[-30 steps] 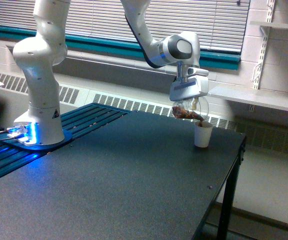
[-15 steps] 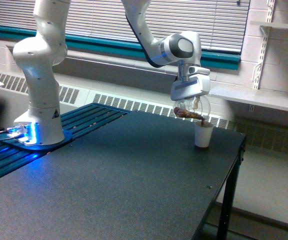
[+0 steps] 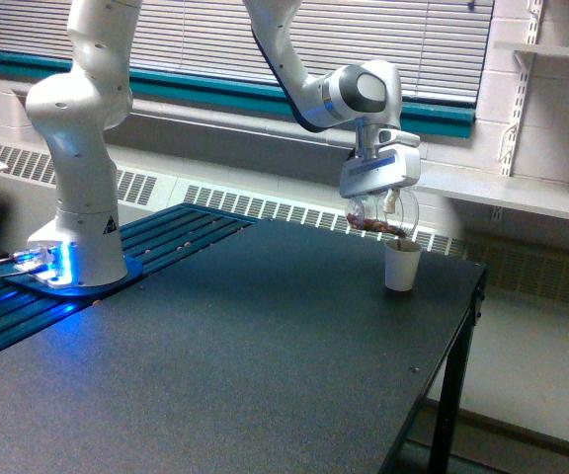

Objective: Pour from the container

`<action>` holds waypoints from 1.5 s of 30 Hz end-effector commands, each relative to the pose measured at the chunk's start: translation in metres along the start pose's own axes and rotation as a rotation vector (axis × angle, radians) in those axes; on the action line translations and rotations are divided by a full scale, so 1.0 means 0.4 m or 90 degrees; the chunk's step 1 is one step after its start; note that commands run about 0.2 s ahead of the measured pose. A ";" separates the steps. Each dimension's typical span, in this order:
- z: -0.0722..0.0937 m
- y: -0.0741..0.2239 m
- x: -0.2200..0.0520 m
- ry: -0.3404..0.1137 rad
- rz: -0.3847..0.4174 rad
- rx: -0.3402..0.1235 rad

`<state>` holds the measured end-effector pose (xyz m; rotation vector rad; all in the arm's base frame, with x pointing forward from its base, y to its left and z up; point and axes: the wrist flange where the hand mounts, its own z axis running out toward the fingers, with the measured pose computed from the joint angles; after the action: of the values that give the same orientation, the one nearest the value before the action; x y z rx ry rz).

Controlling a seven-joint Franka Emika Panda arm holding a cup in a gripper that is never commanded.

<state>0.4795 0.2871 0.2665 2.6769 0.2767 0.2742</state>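
At the exterior view's left you see the white Franka arm's thick base column (image 3: 79, 188) standing on a blue-lit mount at the far edge of the dark speckled table (image 3: 215, 365), its upper links reaching across toward the right. Further right, the white gripper (image 3: 380, 194) is clamped on the small clear see-through cup (image 3: 380, 212), which is tipped on its side with brown granular contents lying along its lower wall, its mouth just above the rim of the upright white paper cup (image 3: 401, 265) near the table's right edge
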 end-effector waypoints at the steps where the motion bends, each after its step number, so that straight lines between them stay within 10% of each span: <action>1: -0.013 -0.025 -0.003 0.005 -0.044 -0.011; 45: -0.020 -0.022 0.020 -0.036 -0.092 -0.014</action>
<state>0.4827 0.3014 0.2659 2.6050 0.4416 0.1514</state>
